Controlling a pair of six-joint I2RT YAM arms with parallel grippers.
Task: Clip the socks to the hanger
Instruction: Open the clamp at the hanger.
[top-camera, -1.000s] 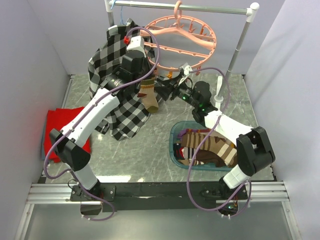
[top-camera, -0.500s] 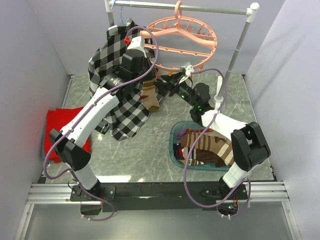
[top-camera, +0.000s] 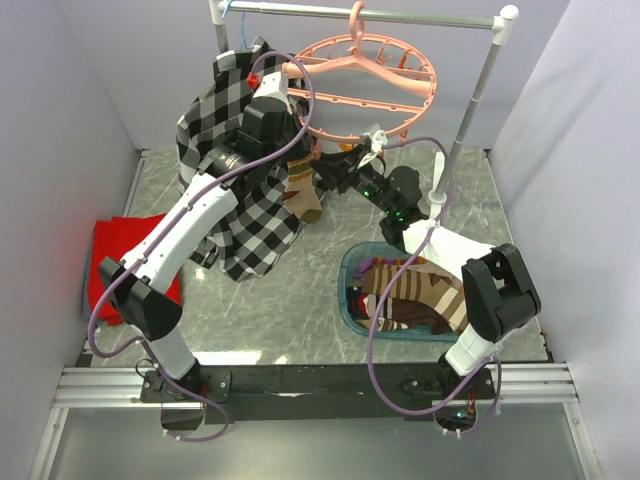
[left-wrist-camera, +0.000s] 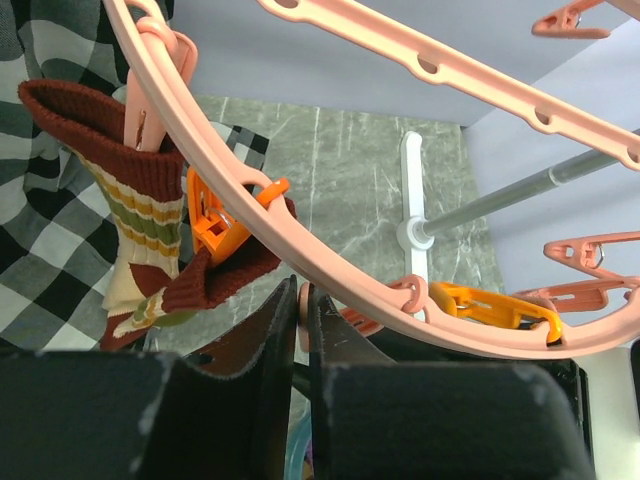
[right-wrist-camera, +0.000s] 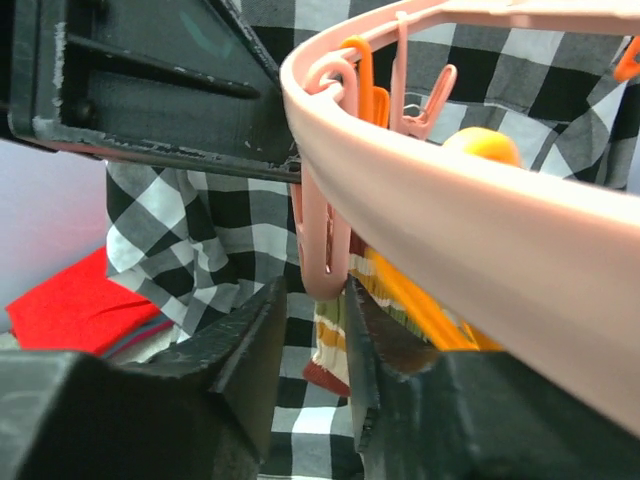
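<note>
A black-and-white plaid shirt (top-camera: 205, 120) hangs at the left end of a grey metal rail (top-camera: 300, 10), its tail reaching down to the green-grey marbled table (top-camera: 290, 300); a white elbow (top-camera: 509, 14) joins the rail to a slanting grey post (top-camera: 480, 85) at the right; a red cloth (top-camera: 105, 245) lies crumpled by the left wall; a teal tub (top-camera: 344, 290) sits right of centre.

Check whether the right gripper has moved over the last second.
Yes. The right gripper has shifted slightly up the top view, away from the bin and toward the rail.
</note>
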